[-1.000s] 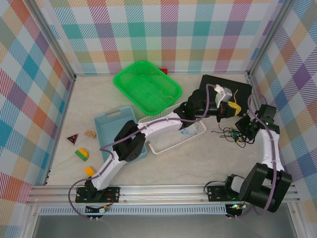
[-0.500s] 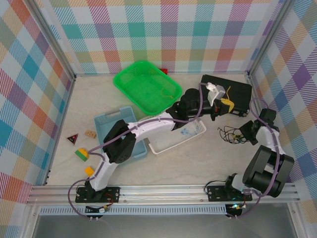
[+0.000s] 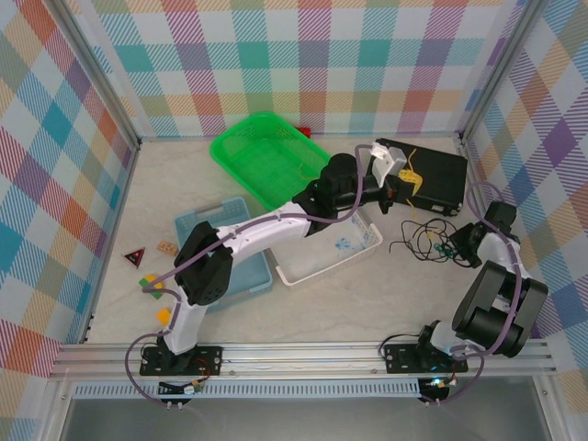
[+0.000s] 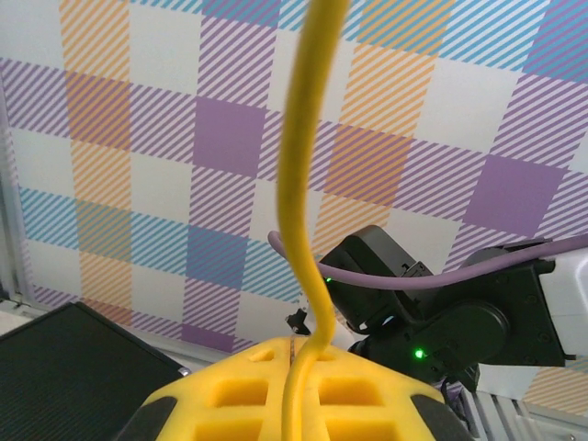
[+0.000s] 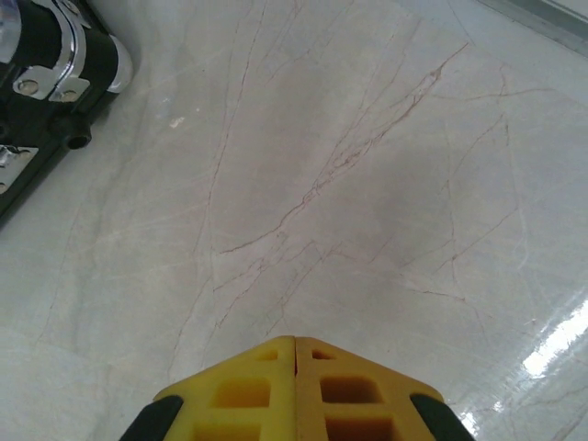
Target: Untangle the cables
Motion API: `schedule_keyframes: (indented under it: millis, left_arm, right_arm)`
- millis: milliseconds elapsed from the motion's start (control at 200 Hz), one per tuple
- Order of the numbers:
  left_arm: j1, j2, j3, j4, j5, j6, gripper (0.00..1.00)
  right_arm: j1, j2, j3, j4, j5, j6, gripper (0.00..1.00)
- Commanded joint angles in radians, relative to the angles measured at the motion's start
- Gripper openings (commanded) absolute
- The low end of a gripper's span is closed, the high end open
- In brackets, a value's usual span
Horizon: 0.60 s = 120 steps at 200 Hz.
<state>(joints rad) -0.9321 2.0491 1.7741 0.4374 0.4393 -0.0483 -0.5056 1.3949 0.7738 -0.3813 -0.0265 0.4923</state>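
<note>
Where the left gripper (image 3: 406, 184) hangs above the black tray (image 3: 443, 167) at the far right of the table (image 3: 367, 303), its pads are pinching the yellow cable (image 4: 308, 184). In the left wrist view the left gripper (image 4: 299, 356) holds that strand in the seam between its pads. From there the strand runs straight away from the jaws with one slight bend, so its long axis continues the line of the fingers.

The dark strands (image 3: 421, 241) lie as a loose knot on the table, nearer to you than the tray and apart from the left jaws. You can tell black from green at this size. You cannot tell whether the free end of the yellow cable reaches into that knot.

The right gripper (image 3: 448, 246) sits just beside the knot, on its right side, and is much the nearer of the two. In the right wrist view the right gripper (image 5: 295, 344) has its pads pressed together over bare table. No strand shows between them, though a thin dark wire could be hidden in the seam.

The coming move probably turns on this line: yellow cable held high and far, knot low and near. Drawing the two apart along that line would seem to free the strand.
</note>
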Motion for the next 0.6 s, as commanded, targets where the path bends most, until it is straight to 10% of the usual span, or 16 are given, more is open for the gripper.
schedule_keyframes:
  millis: [0,345,595]
  left_arm:
    - [0.024,-0.098,-0.016,0.008,-0.013,0.063,0.00]
    - [0.024,-0.014,-0.018,0.067,0.048,0.011,0.00]
    - [0.022,0.065,0.009,0.099,0.068,-0.006,0.00]
  right_arm:
    - [-0.017,-0.034,-0.010,0.020,-0.035,-0.034,0.00]
    - [-0.017,-0.185,-0.022,-0.018,-0.226,-0.050,0.05]
    - [-0.017,-0.227,0.012,-0.075,-0.296,-0.130,0.37]
